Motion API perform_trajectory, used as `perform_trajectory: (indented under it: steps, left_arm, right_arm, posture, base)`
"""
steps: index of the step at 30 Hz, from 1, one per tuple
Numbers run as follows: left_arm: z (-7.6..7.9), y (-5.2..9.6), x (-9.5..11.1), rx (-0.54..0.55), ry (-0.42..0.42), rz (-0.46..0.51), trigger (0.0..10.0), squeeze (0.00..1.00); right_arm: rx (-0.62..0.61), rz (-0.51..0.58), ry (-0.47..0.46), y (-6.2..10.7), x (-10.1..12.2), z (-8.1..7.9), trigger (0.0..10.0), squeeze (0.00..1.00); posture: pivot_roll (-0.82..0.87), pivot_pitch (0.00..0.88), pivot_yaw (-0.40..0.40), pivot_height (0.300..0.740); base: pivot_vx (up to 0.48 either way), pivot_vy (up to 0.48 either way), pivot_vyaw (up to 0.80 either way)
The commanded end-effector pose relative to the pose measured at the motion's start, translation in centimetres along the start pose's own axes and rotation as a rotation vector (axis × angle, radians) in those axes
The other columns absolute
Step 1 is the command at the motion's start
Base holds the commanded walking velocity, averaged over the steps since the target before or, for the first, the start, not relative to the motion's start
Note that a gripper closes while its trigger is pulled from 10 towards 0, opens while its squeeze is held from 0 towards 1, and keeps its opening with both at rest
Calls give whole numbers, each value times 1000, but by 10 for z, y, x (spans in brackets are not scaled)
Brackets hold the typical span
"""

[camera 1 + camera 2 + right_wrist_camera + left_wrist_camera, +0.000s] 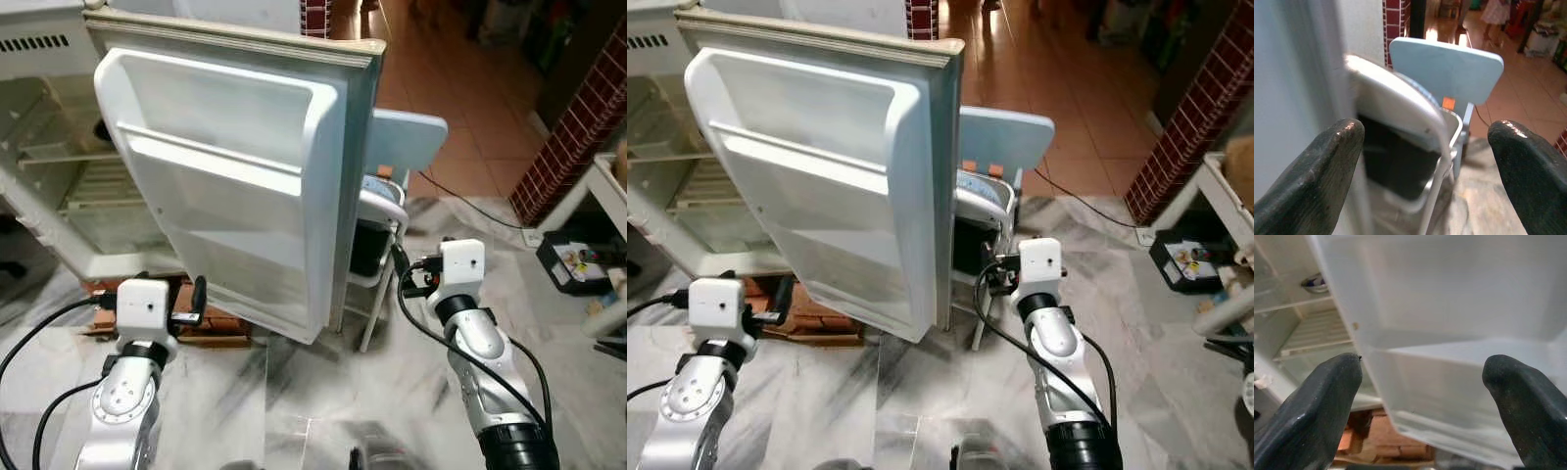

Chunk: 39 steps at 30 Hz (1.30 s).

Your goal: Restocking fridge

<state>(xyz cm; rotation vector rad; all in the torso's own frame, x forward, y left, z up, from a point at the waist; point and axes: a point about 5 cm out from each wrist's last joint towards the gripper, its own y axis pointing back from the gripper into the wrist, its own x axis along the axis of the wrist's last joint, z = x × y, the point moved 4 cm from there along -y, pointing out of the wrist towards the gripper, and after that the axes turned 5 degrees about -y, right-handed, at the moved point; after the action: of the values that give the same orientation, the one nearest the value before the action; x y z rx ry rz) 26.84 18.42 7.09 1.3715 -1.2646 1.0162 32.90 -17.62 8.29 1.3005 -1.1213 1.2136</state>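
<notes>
The white fridge door (235, 176) stands wide open in front of me, and its moulded door shelves are bare. To its left is the fridge interior (69, 166) with wire shelves; a small dark bowl (1315, 283) sits on one of them. My left gripper (1422, 377) is open and empty, low down in front of the door's bottom shelf (1459, 382). My right gripper (1425, 142) is also open and empty. It is beside the door's outer edge and points at a white-framed seat (1400, 98) with a flat black panel.
A light blue chair (407, 137) stands just behind the door edge. Red bricks (211, 323) lie under the fridge. A brick wall (578, 127) and a white rack with clutter (588, 259) are on the right. A cable (470, 211) crosses the marble floor.
</notes>
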Motion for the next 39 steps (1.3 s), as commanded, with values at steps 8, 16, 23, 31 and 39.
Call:
perform_trajectory:
  steps: [8, 16, 23, 31, 39]
  left_arm:
    - [-4, 3, 0, -11, 3, -9, 10000, 0]
    - [-6, 8, -2, -32, -2, -10, 10000, 0]
    - [-1, 6, -1, -43, -4, -8, 10000, 0]
    - [-7, 7, -4, 0, 13, -26, 10000, 0]
    - [-4, 26, -23, -8, 96, -112, 10000, 0]
  right_arm:
    - [-24, 17, -21, -3, 2, 2, 10000, 0]
    - [-20, 22, -28, -6, 3, 1, 10000, 0]
    - [-11, 26, -21, -7, 3, -1, 10000, 0]
    - [26, 29, 3, -9, 3, -8, 10000, 0]
    - [23, 33, -3, -10, 2, -10, 10000, 0]
  posture:
    - [-37, 75, 53, 740]
    - [-29, 76, 53, 740]
    - [-33, 76, 53, 740]
    - [-30, 74, 57, 740]
    - [-17, 63, 40, 740]
  base:
    - [80, 0, 0]
    - [0, -124, 0]
    - [0, -448, 0]
    - [0, 0, 455]
    - [0, 0, 800]
